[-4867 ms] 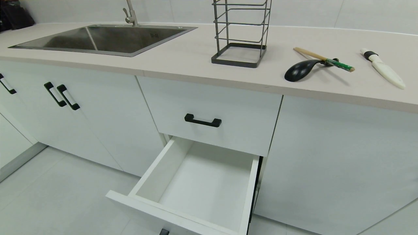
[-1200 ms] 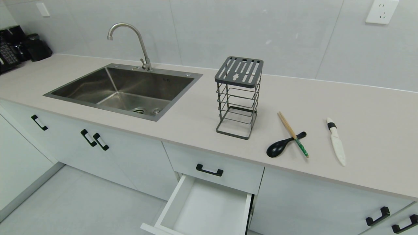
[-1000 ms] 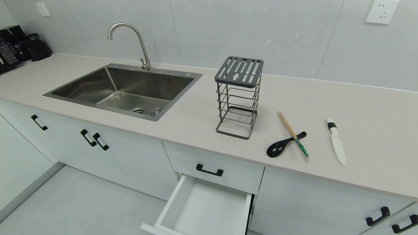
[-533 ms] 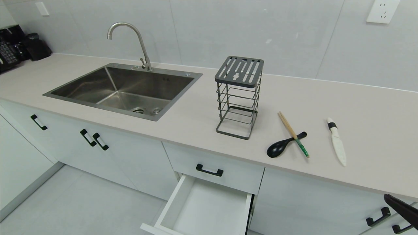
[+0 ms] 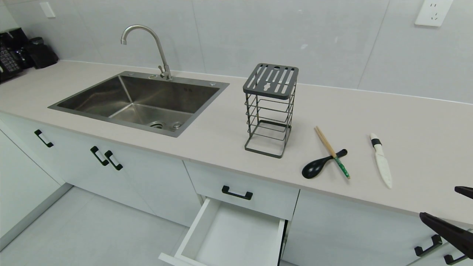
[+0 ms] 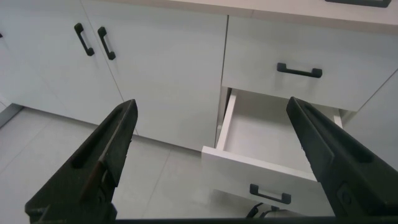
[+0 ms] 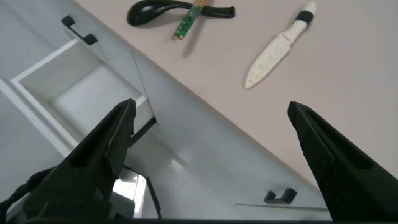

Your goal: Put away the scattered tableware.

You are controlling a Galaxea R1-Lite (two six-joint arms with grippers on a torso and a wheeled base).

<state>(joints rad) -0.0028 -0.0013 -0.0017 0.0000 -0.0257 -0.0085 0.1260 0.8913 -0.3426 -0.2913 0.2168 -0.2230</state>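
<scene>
Head view: knife points blade-tip toward counter front edge.

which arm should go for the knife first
Right. The right gripper hangs open at the right end of the counter, close to the knife; the left gripper is raised, facing the open drawer.

The right gripper is cut off by the head view's lower right corner, and 1 of its 2 dark fingers covers part of a cabinet handle. The open drawer runs off the bottom edge. A black appliance is cropped at the left edge and cannot be identified. The chopsticks cross the spoon, hiding a bit of its handle.
</scene>
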